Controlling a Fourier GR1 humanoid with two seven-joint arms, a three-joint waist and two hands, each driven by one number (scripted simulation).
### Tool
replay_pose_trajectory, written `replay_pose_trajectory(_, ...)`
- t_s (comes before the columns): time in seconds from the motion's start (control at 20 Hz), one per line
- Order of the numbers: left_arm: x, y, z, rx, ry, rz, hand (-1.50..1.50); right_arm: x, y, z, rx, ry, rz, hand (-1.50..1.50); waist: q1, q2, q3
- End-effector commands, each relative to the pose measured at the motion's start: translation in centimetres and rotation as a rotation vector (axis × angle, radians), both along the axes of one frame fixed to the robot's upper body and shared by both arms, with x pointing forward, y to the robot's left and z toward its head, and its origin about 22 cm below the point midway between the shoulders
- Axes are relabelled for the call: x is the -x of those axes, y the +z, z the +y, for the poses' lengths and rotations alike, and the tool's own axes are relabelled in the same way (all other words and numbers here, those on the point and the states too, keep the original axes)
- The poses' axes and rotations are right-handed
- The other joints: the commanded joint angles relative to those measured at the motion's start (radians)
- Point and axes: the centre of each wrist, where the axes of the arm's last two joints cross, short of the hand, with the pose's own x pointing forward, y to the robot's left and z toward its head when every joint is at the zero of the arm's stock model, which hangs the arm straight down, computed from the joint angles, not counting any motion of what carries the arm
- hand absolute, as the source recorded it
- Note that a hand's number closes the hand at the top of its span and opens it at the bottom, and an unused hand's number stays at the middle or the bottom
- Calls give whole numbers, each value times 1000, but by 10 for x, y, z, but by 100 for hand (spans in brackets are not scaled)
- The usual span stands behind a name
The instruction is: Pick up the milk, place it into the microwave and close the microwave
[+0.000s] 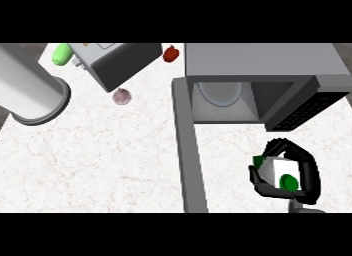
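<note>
The right robot hand [306, 172] is closed around the white milk carton with green markings [280, 172], near the front right corner of the white marbled tabletop [98, 160]. Black fingers wrap over the carton's top and far side, and the thumb supports the near side, so the carton is carried clear of the surface as far as can be judged. The hand enters from the front edge of the tabletop, with only a short section of wrist visible. The left robot hand is not in view.

The grey microwave oven [260, 62] stands at the rear right of the tabletop. Its door [190, 150] is swung fully open and extends toward the front edge, which leaves the cavity accessible. A pale round turntable plate [220, 92] lies inside. The carton is held in front of the cavity opening and right of the door, apparently to allow a direct forward insertion.

Unrelated items occupy the rear left area: a large grey cylindrical container [24, 87], a grey box-shaped appliance [116, 62], a green elongated object [61, 54], a small pinkish round item [122, 96] and a small red item [171, 53].
</note>
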Motion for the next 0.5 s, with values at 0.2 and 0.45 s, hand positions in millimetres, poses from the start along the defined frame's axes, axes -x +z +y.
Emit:
replay_pose_trajectory(0.2,-6,-5,2,16,24,-3,-150,5,32,37,-106,23,-18,150,10,5,1)
replay_pose_trajectory(0.45,10,-7,12,6,15,2,-150,-33,44,55,30,-8,-20,150,18,5,1)
